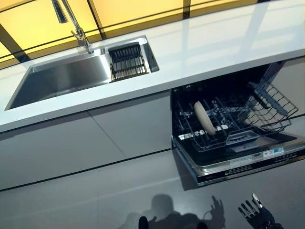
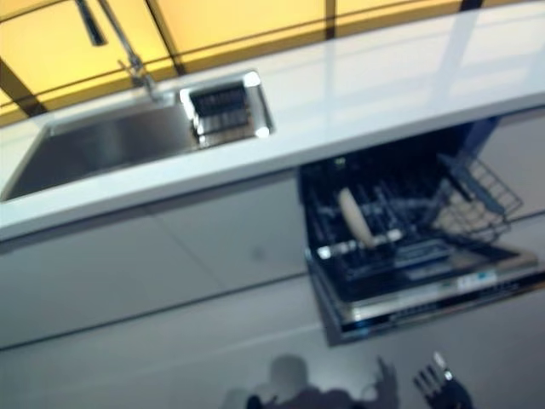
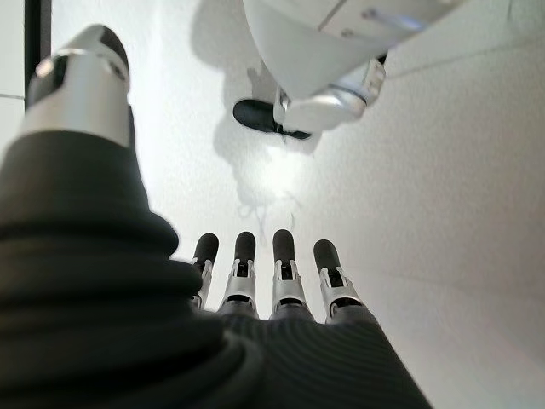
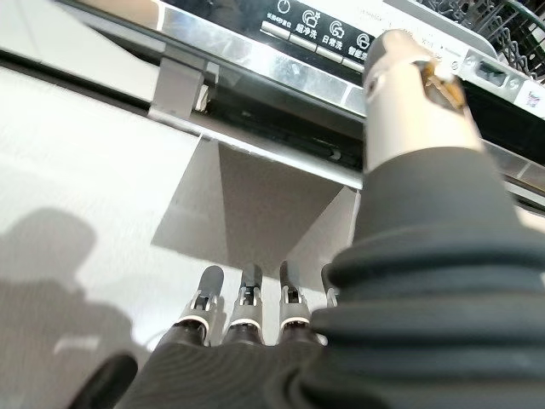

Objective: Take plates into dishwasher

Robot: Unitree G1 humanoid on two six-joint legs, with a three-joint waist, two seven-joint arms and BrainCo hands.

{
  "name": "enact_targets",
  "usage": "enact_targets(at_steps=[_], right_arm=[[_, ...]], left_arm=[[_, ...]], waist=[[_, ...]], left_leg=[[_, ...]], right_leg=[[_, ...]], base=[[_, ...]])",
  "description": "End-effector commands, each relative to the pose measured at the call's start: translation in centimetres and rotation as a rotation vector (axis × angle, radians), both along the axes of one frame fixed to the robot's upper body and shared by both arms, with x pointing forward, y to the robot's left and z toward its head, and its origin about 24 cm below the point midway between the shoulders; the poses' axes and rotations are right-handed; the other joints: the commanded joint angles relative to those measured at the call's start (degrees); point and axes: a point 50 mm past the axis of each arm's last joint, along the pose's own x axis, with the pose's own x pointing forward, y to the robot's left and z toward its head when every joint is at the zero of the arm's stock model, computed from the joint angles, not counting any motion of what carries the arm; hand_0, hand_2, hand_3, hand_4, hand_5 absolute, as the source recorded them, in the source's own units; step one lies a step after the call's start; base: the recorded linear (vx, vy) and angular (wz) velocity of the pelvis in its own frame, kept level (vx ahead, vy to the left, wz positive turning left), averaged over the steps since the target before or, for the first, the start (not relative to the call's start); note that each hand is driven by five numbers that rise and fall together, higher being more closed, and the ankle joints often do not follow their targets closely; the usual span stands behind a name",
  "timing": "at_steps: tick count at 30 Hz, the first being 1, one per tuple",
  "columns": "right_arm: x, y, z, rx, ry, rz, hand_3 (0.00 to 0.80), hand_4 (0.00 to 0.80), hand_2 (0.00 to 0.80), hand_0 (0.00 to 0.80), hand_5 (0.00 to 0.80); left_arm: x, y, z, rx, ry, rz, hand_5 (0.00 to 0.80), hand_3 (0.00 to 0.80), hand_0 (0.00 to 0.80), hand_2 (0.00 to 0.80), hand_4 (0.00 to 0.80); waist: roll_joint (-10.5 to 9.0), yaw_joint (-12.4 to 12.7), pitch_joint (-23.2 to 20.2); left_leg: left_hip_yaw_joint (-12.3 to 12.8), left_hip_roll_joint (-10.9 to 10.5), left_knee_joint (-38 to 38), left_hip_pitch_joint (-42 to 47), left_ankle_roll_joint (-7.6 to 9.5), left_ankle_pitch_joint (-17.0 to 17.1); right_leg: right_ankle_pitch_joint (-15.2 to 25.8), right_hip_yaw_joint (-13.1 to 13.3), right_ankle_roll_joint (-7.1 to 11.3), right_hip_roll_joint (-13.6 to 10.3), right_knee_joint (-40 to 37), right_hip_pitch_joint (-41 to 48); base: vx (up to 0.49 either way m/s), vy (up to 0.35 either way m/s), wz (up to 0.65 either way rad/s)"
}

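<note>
The dishwasher (image 1: pixel 238 164) stands open below the white counter, its door down and its racks pulled out. One cream plate (image 1: pixel 204 118) stands on edge in the lower rack (image 1: pixel 209 138). My right hand (image 1: pixel 256 213) hangs low in front of the dishwasher door, fingers straight and empty; its wrist view (image 4: pixel 247 315) shows the door's control strip (image 4: pixel 324 43) just beyond it. My left hand (image 3: pixel 264 273) shows only in its wrist view, fingers straight, empty, above the floor.
A steel sink (image 1: pixel 66 76) with a tap (image 1: pixel 71 21) and a dark drain rack (image 1: pixel 126 61) is set in the white counter (image 1: pixel 214 47) at the left. The upper wire basket (image 1: pixel 269 107) juts out at the right. Grey cabinet fronts (image 1: pixel 95 138) run under the counter.
</note>
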Motion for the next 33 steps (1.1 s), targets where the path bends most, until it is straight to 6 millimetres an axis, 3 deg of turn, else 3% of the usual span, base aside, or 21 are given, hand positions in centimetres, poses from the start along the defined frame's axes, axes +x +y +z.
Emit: enact_targets(at_steps=[1, 10, 14, 23, 33], right_arm=[[3.0, -0.5, 2.2, 0.019, -0.159, -0.082, 0.000, 0.000, 0.000, 0.000, 0.000], [5.7, -2.0, 5.3, 0.065, -0.332, -0.194, 0.000, 0.000, 0.000, 0.000, 0.000], [7.8, -2.1, 7.5, 0.049, -0.405, -0.177, 0.000, 0.000, 0.000, 0.000, 0.000], [12.2, -2.3, 13.5, 0.058, -0.656, -0.173, 0.000, 0.000, 0.000, 0.000, 0.000], [17.0, 0.2, 21.5, -0.005, -0.902, -0.004, 0.000, 0.000, 0.000, 0.000, 0.000]], left_arm=[[2.3, 0.6, 0.6, 0.010, -0.057, -0.010, 0.000, 0.000, 0.000, 0.000, 0.000], [2.8, -0.4, 0.5, -0.031, -0.081, -0.030, 0.000, 0.000, 0.000, 0.000, 0.000], [3.1, -1.1, 0.5, -0.061, -0.095, -0.038, 0.000, 0.000, 0.000, 0.000, 0.000], [2.8, -1.8, 0.3, -0.081, -0.103, -0.049, 0.000, 0.000, 0.000, 0.000, 0.000], [3.5, -2.6, 0.4, -0.099, -0.114, -0.083, 0.000, 0.000, 0.000, 0.000, 0.000]], waist=[[-2.66, -0.2, 1.6], [0.63, -0.1, 2.3], [2.20, 0.2, 2.6], [5.03, 1.1, 2.7], [6.12, 2.8, 2.3]], left_leg=[[0.0, -3.0, -2.4, -1.6, 2.11, 2.3], [-0.4, -4.6, -2.4, -2.4, 2.36, 2.5], [-0.5, -5.3, -2.4, -2.7, 2.51, 2.8], [-0.8, -6.7, -2.4, -3.2, 2.67, 3.2], [-1.9, -7.9, -2.4, -3.2, 3.19, 3.2]], right_leg=[[-2.0, -0.3, -4.31, 0.1, 5.8, -3.5], [-2.1, -0.8, -4.21, -1.3, 6.6, -5.2], [-2.2, -1.1, -4.19, -2.0, 7.2, -5.9], [-1.8, -1.8, -3.87, -3.4, 7.7, -7.3], [-1.3, -1.7, -3.24, -4.4, 8.4, -8.3]], base=[[-0.035, 0.035, 0.03], [-0.013, 0.056, 0.02], [-0.018, 0.055, 0.02], [-0.027, 0.048, 0.02], [-0.007, 0.019, 0.00]])
